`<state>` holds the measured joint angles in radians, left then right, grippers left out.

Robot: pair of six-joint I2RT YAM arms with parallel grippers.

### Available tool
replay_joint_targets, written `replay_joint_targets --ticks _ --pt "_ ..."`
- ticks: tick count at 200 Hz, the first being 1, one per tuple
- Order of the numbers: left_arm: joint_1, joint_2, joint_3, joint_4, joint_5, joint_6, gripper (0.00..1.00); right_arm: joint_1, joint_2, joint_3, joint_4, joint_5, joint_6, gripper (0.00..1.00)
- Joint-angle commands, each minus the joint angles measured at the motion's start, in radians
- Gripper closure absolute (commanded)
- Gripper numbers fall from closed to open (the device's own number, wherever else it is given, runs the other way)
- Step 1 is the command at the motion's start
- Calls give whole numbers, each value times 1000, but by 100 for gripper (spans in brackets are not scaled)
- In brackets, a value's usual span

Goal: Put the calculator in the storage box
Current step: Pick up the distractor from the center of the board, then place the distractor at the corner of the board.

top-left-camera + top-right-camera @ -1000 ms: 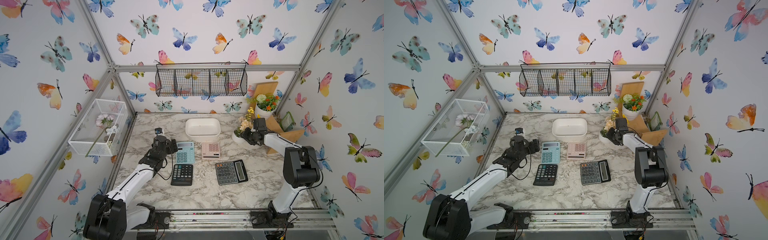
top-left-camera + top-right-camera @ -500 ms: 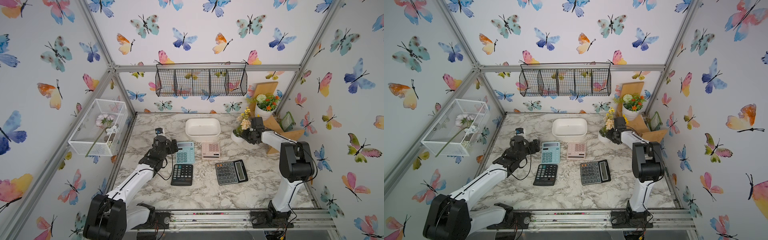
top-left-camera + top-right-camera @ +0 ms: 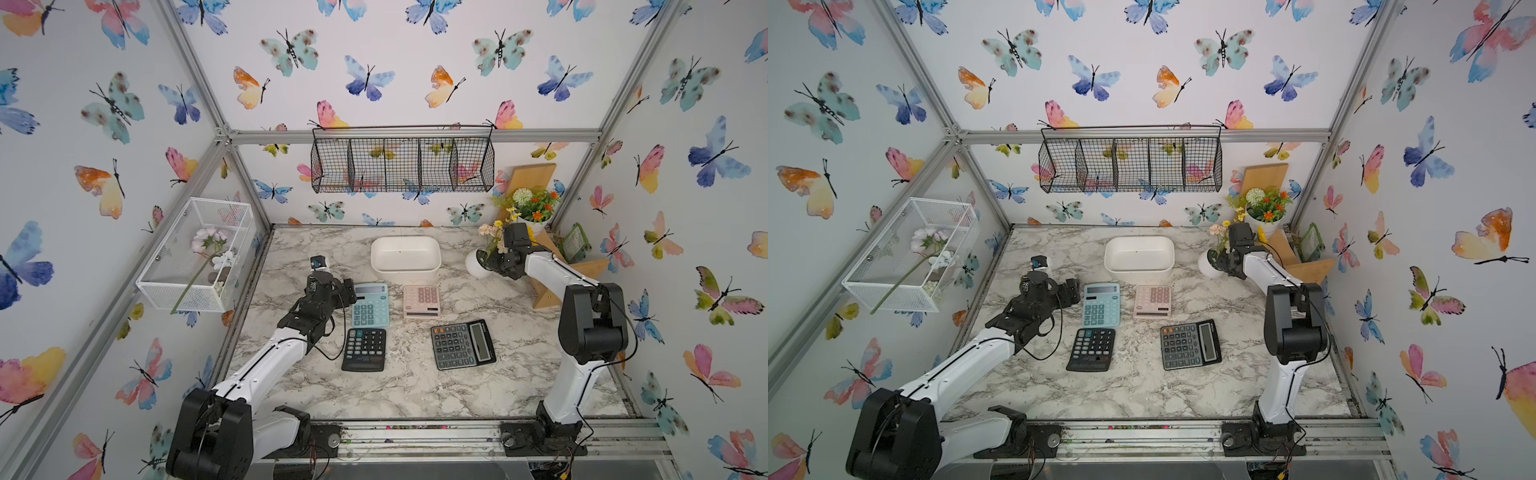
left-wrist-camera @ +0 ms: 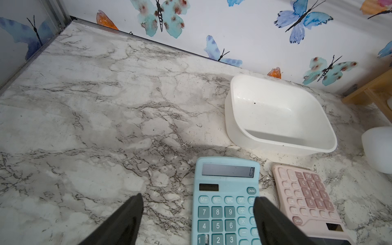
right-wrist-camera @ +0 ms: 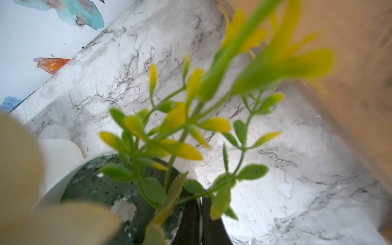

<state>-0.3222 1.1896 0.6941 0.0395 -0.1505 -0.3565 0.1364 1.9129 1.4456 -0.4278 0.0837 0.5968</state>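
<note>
Nearest the rail, the black calculator point(image 3: 364, 349) and the grey calculator point(image 3: 462, 345) lie flat on the table point(image 3: 415, 386), untouched. Behind them sit the blue calculator point(image 3: 371, 304) and the pink calculator point(image 3: 421, 301), side by side and just apart. The left gripper point(image 4: 197, 196) hangs at the blue one's far left corner with its jaws wide apart and holding nothing; in the wrist view one finger point(image 4: 269, 220) crosses the keys and the other stands over bare marble. Beyond, the box point(image 3: 405, 257) is empty, so no calculator is in yet, and the grasp, lift, carry and drop all seem left to do. The blue one looks like the likely pick. At the far right, the right gripper point(image 5: 201, 203) is pressed together among the stems of the vase point(image 3: 475, 264); whether it pinches a stem I cannot tell. Since a second ago, that gripper has closed and edged farther from the rail, while the left arm, calculators and box have stayed put.
</note>
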Motion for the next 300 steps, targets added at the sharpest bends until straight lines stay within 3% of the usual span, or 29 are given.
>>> replay_joint_targets --ticks 1,37,60,103,127,300 --pt "-2 -11 16 -13 25 -4 13 0 -49 70 -113 77 -78 98" --pt "-2 -17 18 -12 29 -6 13 0 -73 219 -304 137 -174 98" --pt "-2 -18 16 -10 32 -7 13 0 -78 317 -415 238 -222 98" --pt "-8 -26 12 -6 31 -7 13 -2 -49 475 -544 415 -279 98" --pt "-14 -33 10 -8 24 -7 13 -26 -13 545 -584 448 -291 98" --pt "-26 -30 15 -12 4 -4 12 -283 134 445 -438 271 -293 97"
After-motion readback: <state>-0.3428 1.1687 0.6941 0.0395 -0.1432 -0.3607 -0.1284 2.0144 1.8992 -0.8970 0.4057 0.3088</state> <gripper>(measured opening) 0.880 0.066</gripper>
